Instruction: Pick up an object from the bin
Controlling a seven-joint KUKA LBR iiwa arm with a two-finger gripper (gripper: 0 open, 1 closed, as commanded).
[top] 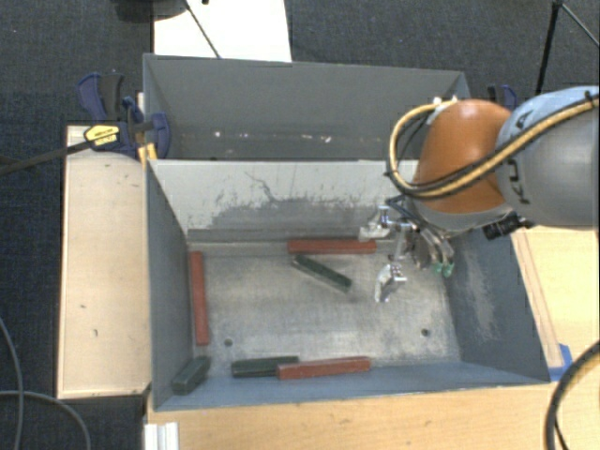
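The pincer (pixel 392 256) hangs low over the right part of the bin (pixel 487 317); whether it stands wide or narrow cannot be told. Nearest things: a red bar (pixel 328 246) against the far wall, its right end just beside the pincer, and a dark green bar (pixel 322 272) lying slantwise near it. Both are slim, straight, flat-sided sticks, apparently rigid. Prefer the green bar, as it lies clear of the wall. Grip across its narrow width at mid-length. The scuffed metal floor may let it slide.

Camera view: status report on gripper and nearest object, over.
Gripper low in grey metal bin, right side. Nearest: slanted dark green bar beside it. Nothing between them.
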